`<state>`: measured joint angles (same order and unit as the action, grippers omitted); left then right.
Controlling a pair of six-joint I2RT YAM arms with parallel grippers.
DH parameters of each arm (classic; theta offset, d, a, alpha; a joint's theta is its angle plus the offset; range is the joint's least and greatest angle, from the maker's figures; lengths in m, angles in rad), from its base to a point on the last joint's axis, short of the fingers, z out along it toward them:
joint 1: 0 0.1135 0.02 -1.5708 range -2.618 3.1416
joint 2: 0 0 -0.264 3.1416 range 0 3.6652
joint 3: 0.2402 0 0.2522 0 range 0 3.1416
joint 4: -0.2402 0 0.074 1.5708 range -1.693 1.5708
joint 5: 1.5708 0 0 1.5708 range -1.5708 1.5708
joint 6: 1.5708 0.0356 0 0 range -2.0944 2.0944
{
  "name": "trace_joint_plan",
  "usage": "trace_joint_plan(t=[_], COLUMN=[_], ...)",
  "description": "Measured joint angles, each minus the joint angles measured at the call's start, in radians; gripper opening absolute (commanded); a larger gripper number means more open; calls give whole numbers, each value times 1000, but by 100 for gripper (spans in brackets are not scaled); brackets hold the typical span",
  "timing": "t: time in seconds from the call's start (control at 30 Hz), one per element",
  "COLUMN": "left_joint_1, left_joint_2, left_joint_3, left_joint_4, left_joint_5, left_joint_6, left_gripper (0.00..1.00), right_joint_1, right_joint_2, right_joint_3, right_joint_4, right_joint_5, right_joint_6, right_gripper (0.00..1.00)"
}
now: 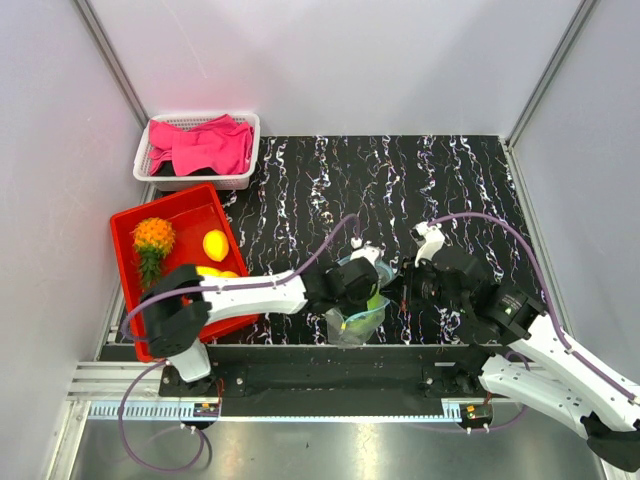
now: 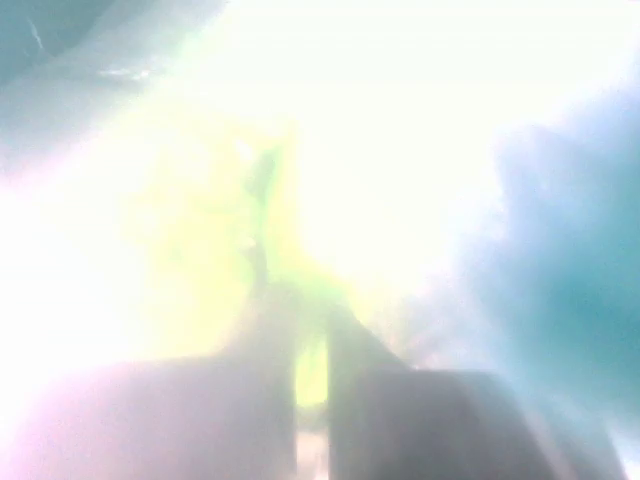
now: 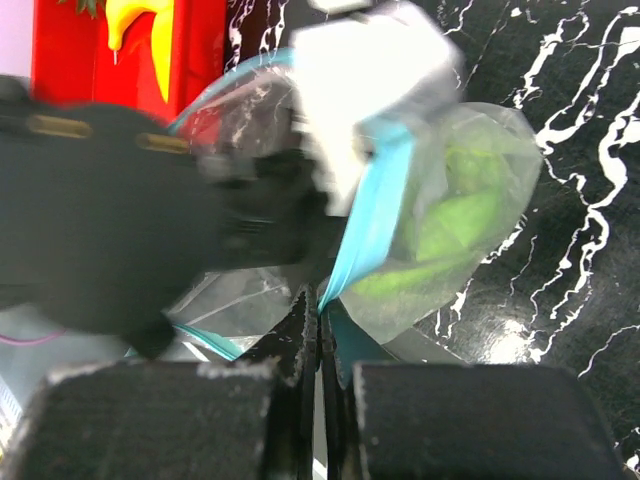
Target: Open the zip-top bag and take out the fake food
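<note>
**A:** Where is the zip-top bag (image 1: pixel 358 318)?

**B:** At the table's near edge, in the middle, between the two arms. The right gripper (image 3: pixel 320 310) is clamped on its blue zip strip (image 3: pixel 375 210).

**A:** And the left gripper (image 1: pixel 358 290)?

**B:** It is inside the bag's mouth, entering from the left (its own camera is washed out, so I cannot tell whether its fingers are closed). The green fake food (image 3: pixel 450 225) lies just ahead of it, to the right, deep in the bag.

**A:** So the left arm is nearer?

**B:** Yes. I judge it must draw the piece leftward, out through the mouth.
</note>
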<state>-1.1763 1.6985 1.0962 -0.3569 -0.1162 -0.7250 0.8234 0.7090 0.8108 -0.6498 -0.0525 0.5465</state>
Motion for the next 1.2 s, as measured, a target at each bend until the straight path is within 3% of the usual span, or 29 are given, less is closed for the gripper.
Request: trace_joint_plan(t=[0.4,0.53,0.63,0.67,1.07,1.2], left_joint_1=[-3,-4,-4,-5,-6,-6], left_joint_2=[-287,-307,-284,-268,39,98], left_joint_3=[-11,-13,-13,-13,19,44], left_joint_4=[-26,-33,-30,-26,53,74], left_joint_5=[-17,-23,-22,-20,-18,-14], left_joint_6=[74,80,74,74,-42,-82], left_gripper=[0,8,29,41,63,61], right_joint_1=[0,0,0,0,0,0], right_joint_2=[8,8,8,8,5,1], right_joint_3=[0,-1,-1,-1,-1,-1], right_joint_4=[2,2,2,2,1,0], right_joint_5=[39,43,43,42,33,32], right_joint_6=[0,0,1,1,8,8], right_gripper=[0,0,0,0,0,0])
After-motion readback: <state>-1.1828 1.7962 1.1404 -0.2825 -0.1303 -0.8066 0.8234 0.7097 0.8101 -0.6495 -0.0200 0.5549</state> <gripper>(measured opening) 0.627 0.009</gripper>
